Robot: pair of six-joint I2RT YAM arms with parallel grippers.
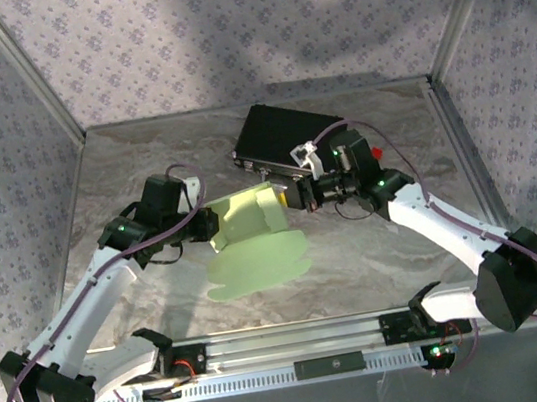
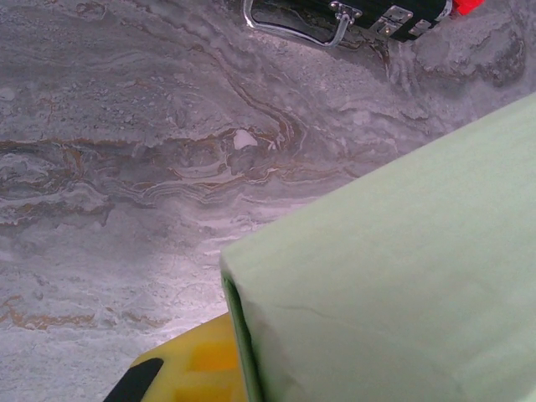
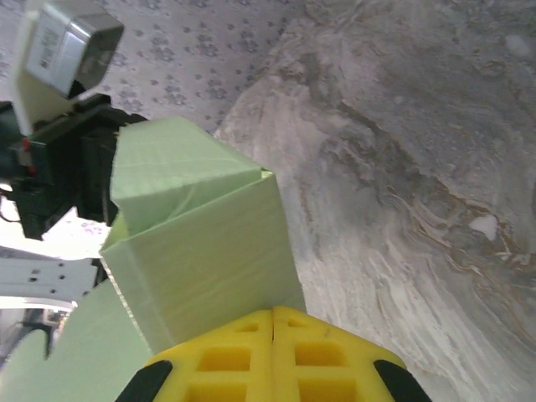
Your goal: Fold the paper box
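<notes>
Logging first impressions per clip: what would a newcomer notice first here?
A pale green paper box, half folded with one flap still unfolded, sits centrally between the left arm and right arm, both jaws shut at its sides. Behind it lies a black hard case with metal latches.

matt card paper box, smooth marbled table, black case with shiny metal handle

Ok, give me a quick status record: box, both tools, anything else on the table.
paper box: half folded, walls raised, one panel unfolded, held above the table
left tool: shut on the box's left side
right tool: shut at the box's right edge, pinch unclear
black case: on the table behind the box
</notes>
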